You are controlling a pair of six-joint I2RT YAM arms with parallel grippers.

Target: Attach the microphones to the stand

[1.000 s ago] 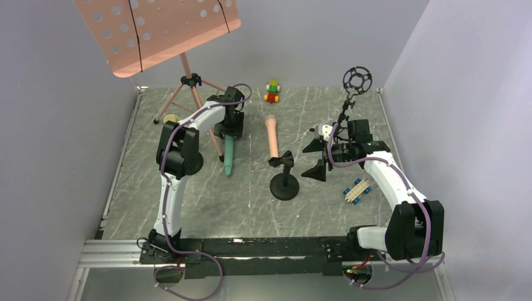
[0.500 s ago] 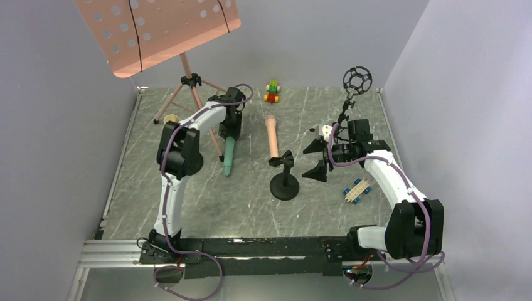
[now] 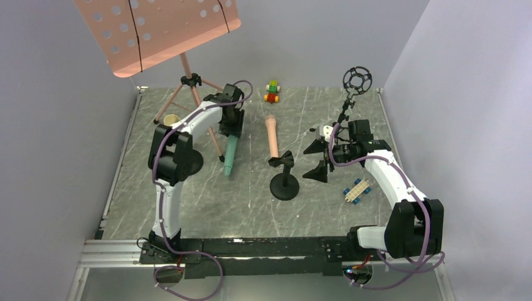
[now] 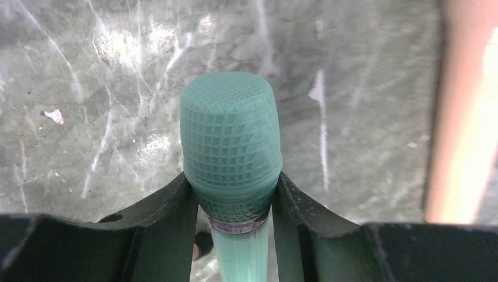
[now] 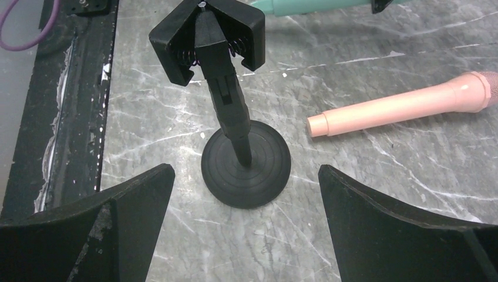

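**Left gripper holds the teal microphone; right gripper waits open by the desk stand**

The black desk stand [image 3: 284,186] sits on its round base near the middle of the grey marble table [image 3: 207,200], with its spring clip [image 5: 205,38] empty at the top of the short post.

To the left of the stand, the left gripper [image 3: 231,128] has its fingers [image 4: 176,217] closed on the teal microphone [image 4: 230,147]. They press both sides of the neck just under the gridded head. From above, the microphone's narrow tail points towards the near edge. Whether the tail rests on the table cannot be told.

The pink microphone [image 3: 271,137] lies flat just behind the stand. Its tail end is near the clip, and no gripper touches it.

The right gripper [image 3: 317,160] hovers just right of the stand with its jaws spread wide and nothing between them. In its wrist view the stand's base [image 5: 245,167] sits between the two fingertips.

A blue and white toy car [image 3: 356,190] lies further to the right of the stand.
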